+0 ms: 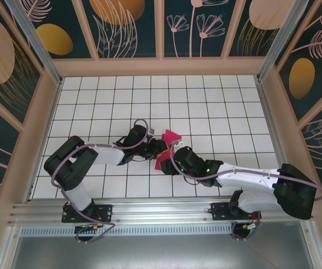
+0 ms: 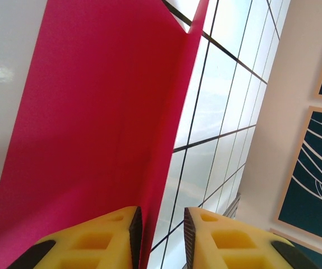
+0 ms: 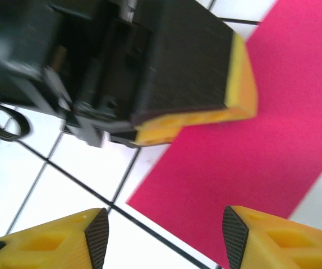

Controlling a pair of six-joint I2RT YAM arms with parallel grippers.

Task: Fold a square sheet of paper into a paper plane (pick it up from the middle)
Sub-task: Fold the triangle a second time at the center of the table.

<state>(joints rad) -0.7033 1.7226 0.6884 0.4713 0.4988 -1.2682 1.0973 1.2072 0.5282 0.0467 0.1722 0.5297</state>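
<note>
The square sheet of paper (image 1: 169, 138) is magenta-pink and partly folded, and it lies on the white tiles in the middle, between the two grippers. In the left wrist view one flap of the paper (image 2: 93, 117) stands up and rests against the left pad. The left gripper (image 2: 162, 224) (image 1: 154, 149) has a clear gap to its other pad, so its jaws are apart. The right gripper (image 3: 164, 224) (image 1: 173, 160) hovers wide open over a corner of the paper (image 3: 262, 140), holding nothing. A yellow finger (image 3: 206, 116) of the left gripper sits at the paper's left side.
The white tiled floor (image 1: 217, 101) has wooden-framed patterned walls (image 1: 161, 28) on three sides. A metal rail (image 1: 161, 210) runs along the near edge by both arm bases. Purple cables (image 1: 141, 124) loop along the arms. Open tiles lie behind and to both sides.
</note>
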